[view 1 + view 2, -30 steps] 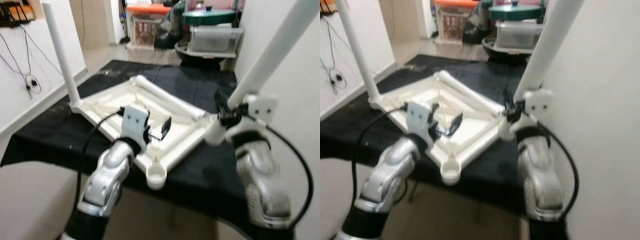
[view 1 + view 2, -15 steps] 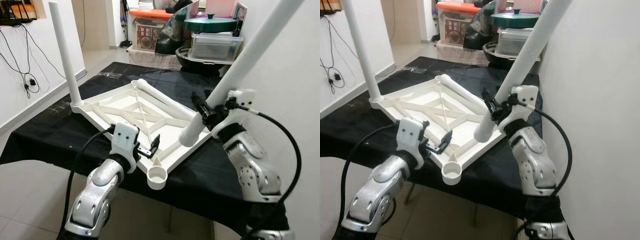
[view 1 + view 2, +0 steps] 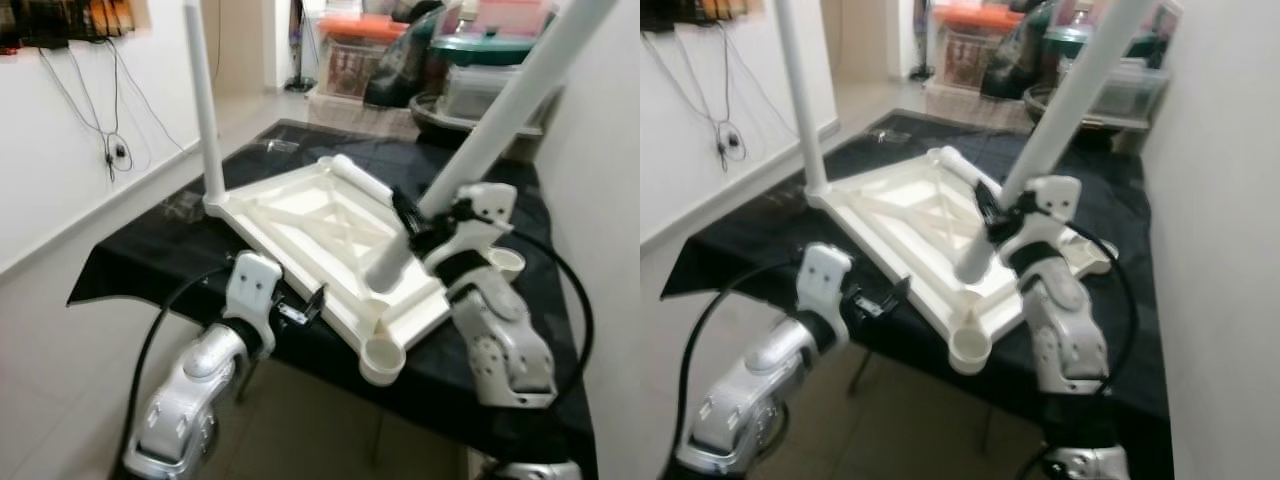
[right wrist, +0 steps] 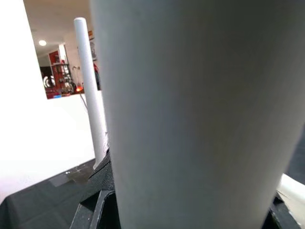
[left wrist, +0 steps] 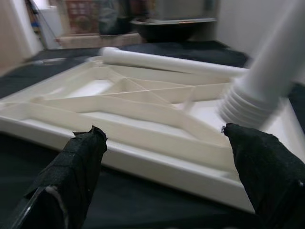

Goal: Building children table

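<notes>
Swinging my view to the left has slid the upturned white tabletop (image 3: 330,235) rightward in frame, yet my right jaws (image 3: 418,228) stay clamped on the loose table leg (image 3: 470,160), tilted above the frame. My left jaws (image 5: 162,138) hang open and empty just before its near edge, so I judge the empty corner socket (image 3: 383,358) comes next

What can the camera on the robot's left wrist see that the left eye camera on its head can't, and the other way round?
The left wrist view shows, from close up, the ridged threaded end of the held leg and the two black fingers spread wide apart.

The left eye view shows the right gripper clamped on the tilted leg, an upright leg already fitted at the far corner, an empty corner socket, both silver arms and the room behind.

Both show the upturned white tabletop, the loose leg lying on it and the black cloth.
</notes>
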Robot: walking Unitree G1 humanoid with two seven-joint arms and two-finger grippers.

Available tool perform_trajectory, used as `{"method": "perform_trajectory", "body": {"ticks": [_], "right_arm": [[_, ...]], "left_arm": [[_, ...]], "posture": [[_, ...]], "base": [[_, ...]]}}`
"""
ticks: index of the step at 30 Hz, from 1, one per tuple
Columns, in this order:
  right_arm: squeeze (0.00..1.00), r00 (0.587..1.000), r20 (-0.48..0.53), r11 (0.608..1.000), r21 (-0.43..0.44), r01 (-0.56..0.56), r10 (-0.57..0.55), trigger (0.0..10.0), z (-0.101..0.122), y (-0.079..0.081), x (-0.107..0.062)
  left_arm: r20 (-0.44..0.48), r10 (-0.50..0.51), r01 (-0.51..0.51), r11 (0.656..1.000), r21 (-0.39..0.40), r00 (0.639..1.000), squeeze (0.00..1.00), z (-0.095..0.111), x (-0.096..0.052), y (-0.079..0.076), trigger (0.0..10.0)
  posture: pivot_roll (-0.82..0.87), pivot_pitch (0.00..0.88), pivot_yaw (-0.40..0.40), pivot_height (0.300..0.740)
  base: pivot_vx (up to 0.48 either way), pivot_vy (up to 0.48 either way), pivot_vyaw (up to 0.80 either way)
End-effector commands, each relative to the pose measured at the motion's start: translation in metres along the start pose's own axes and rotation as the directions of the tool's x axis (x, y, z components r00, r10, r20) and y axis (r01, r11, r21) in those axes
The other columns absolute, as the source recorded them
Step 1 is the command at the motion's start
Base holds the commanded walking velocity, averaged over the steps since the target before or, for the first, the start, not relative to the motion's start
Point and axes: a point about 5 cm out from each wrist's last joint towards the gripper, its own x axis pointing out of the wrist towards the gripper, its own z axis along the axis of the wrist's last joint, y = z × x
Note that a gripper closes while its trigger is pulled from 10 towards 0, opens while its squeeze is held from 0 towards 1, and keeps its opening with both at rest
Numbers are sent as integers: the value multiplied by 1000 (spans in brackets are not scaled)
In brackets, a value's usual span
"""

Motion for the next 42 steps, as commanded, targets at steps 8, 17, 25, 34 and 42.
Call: {"method": "perform_trajectory", "body": {"ticks": [8,17,25,34,42], "right_arm": [[0,999,28,998,-37,43,-42,10000,10,-11,-4],[0,997,40,996,-59,65,-63,10000,15,-17,-2],[0,997,42,996,-67,67,-64,10000,17,-18,-2],[0,997,0,995,67,-77,77,10000,16,-19,-5],[0,973,-23,958,181,-223,230,10000,18,-32,1]], "left_arm": [[1,-23,23,1000,-18,1000,0,2,1,-8,10000],[3,2,-2,1000,21,1000,0,3,1,-3,10000],[-7,19,-19,1000,-23,1000,0,2,-1,-3,10000],[-15,9,-10,1000,-28,1000,0,2,-5,-5,10000],[-12,-93,91,991,-93,996,0,3,-14,-21,10000]], "posture": [[134,0,-74,740],[132,13,-74,740],[131,25,-77,740],[132,48,-77,740],[136,79,-74,740]], "base": [[0,0,0],[123,-222,0],[117,-108,0],[0,0,0],[0,0,0]]}}
